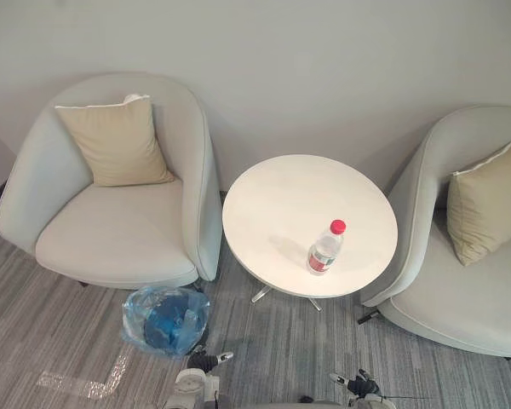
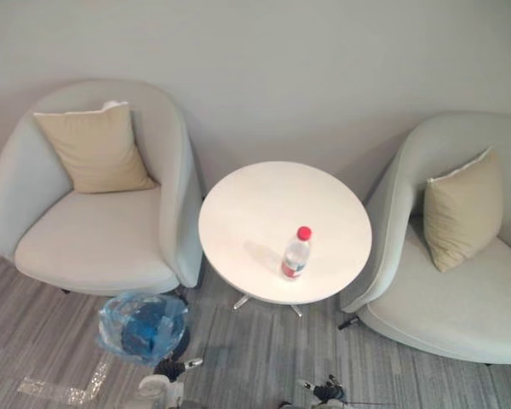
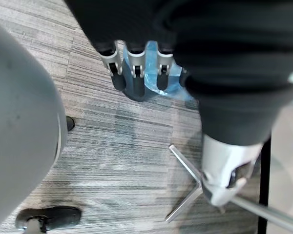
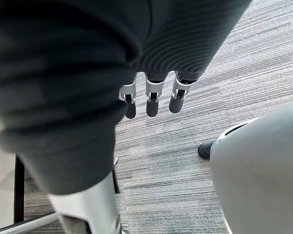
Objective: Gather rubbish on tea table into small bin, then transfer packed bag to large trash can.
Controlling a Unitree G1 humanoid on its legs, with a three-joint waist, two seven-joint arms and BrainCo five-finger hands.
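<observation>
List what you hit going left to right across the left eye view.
Beige cushion → blue-bagged bin → round white table → right armchair

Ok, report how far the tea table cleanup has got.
Done: nothing visible yet. The bottle stands upright on the round table. In hand: nothing; the left hand and right hand hang open and empty. Left: put the bottle into the blue-bagged small bin beside the left armchair, then carry the bag to the large trash can.
</observation>
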